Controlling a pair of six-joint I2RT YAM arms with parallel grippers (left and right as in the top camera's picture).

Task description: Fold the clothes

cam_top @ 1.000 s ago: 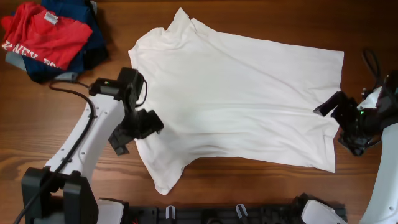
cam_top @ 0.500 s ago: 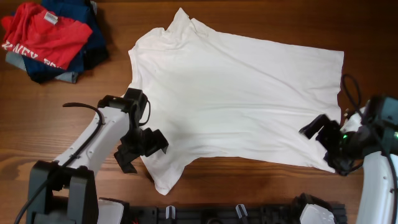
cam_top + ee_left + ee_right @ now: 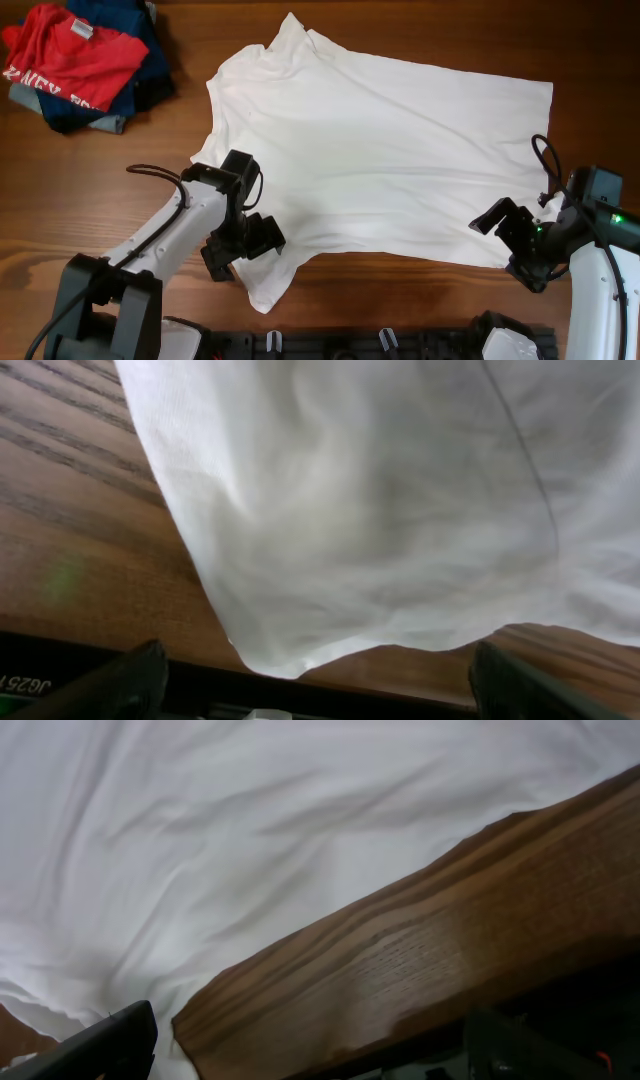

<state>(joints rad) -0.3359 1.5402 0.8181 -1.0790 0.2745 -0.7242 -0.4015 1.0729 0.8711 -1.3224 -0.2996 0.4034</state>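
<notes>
The clothes are one large white shirt spread flat and wrinkled across the wooden table, collar toward the back left. My left gripper is open over the near sleeve, at the shirt's front left. In the left wrist view the sleeve's white fabric covers much of the frame, with dark fingertips wide apart at the bottom corners. My right gripper is open at the hem's front right corner. In the right wrist view the hem runs diagonally over bare wood, with nothing between the fingers.
A red printed T-shirt lies on navy garments at the back left corner. A black rail runs along the table's front edge. Each arm's base stands at a front corner.
Both arms have moved toward the table's front. The left gripper slid right, down along the sleeve. The right gripper moved left to the hem's front corner. The shirt has not moved.
</notes>
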